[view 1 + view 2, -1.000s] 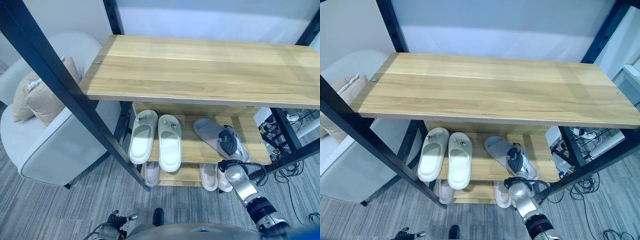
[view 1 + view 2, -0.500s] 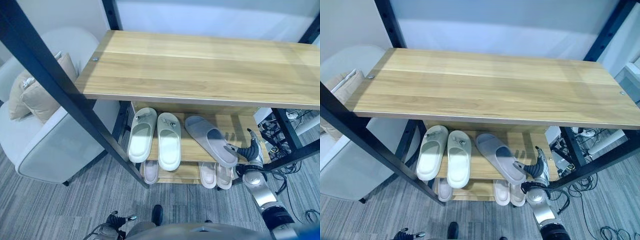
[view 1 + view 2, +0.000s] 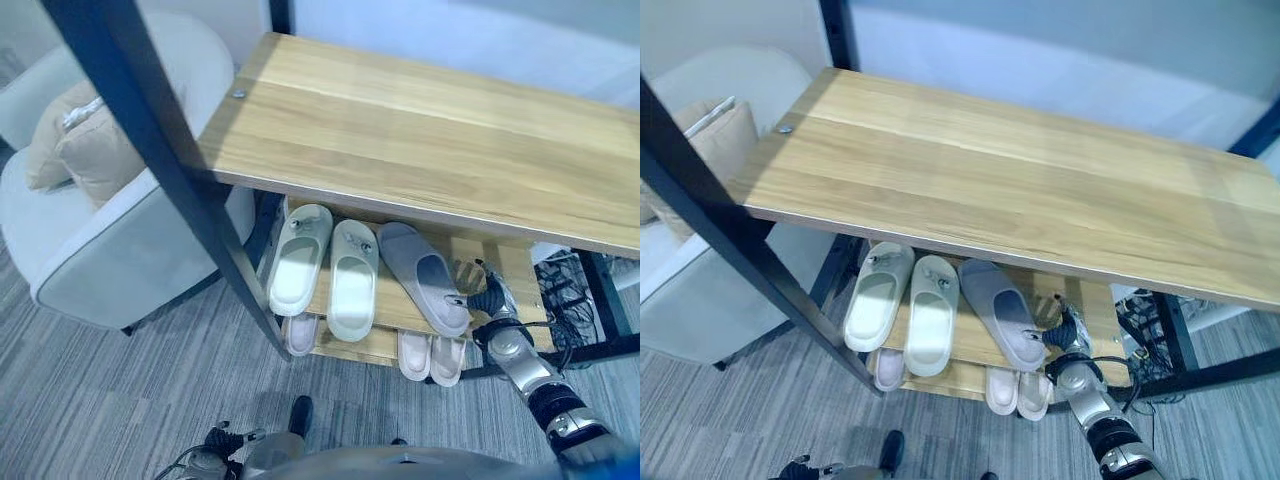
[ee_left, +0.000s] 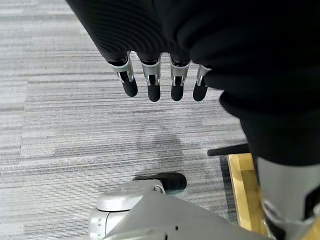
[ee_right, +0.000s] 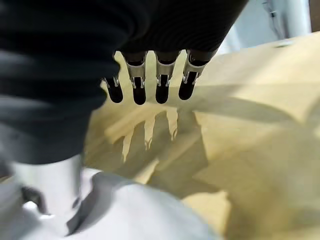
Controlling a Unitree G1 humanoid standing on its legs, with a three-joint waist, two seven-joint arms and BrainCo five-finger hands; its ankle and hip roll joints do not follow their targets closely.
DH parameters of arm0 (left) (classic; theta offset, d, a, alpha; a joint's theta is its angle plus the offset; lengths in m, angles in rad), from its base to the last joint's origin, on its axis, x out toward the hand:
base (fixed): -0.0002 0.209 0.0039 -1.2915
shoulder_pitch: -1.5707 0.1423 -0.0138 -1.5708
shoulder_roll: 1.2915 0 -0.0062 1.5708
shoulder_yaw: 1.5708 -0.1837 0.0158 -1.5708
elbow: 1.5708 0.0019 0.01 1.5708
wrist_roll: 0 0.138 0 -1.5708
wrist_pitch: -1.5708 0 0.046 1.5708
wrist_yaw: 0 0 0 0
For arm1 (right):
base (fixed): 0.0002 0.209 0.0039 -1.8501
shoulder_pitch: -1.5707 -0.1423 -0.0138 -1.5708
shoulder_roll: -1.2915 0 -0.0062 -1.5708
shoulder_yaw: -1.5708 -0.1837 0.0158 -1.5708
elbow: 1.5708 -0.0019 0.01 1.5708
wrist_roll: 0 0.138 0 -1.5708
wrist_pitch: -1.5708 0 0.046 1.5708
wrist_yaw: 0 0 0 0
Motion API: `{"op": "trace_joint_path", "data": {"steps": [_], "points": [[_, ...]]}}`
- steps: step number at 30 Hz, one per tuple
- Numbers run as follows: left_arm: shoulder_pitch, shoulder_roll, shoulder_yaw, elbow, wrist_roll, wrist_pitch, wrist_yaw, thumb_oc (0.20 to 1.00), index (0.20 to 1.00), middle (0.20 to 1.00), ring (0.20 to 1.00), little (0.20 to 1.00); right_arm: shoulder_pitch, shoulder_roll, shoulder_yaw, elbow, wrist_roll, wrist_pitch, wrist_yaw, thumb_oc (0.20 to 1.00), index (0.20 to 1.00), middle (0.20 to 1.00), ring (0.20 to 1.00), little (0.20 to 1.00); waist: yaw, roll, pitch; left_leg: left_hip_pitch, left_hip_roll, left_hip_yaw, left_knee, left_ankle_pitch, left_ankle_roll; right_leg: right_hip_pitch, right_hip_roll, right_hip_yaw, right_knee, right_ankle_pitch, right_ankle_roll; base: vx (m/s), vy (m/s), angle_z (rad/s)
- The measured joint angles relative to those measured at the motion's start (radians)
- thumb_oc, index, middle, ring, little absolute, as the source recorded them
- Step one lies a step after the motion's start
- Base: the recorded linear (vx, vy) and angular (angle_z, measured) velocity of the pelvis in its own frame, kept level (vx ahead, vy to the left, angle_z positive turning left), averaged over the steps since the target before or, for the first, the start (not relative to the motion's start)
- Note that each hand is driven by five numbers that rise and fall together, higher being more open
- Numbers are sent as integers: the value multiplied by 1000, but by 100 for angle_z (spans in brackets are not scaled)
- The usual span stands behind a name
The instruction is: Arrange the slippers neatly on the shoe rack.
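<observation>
Fingers of right hand straight (empty).

No readable text, labels, numbers or signs on slippers, rack or other surfaces.

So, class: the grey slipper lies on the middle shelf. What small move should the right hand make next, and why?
Probably nudge the grey slipper's heel leftward. It lies slanted beside the straight white pair, heel over the shelf edge. The right hand is open beside that heel, holding nothing.
</observation>
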Motion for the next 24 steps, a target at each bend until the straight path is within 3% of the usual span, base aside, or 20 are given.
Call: {"op": "trace_joint_path", "data": {"steps": [8,18,24], "points": [[-11,-1,1,-1,-2,-16,1,1000,1000,1000,1000,1000,-13,-4,0,-77,2,-15,-1,1000,1000,1000,1000,1000,11,-13,37,-11,-13,-24,5,3,0,0,-9,-15,5,0,0,-4,3,8],[-16,-10,0,-1,-1,-18,1,1000,1000,1000,1000,1000,-75,-4,4,-76,-4,-29,-3,1000,1000,1000,1000,1000,13,13,58,-5,-16,-26,5,7,0,0,-12,-15,12,0,0,6,4,1],[-21,-10,0,-1,-2,-18,1,1000,1000,1000,1000,1000,-108,-4,23,7,20,-33,-3,1000,1000,1000,1000,1000,40,14,58,-13,-19,-42,5,8,-1,5,-12,-41,14,0,0,18,11,8]]}}
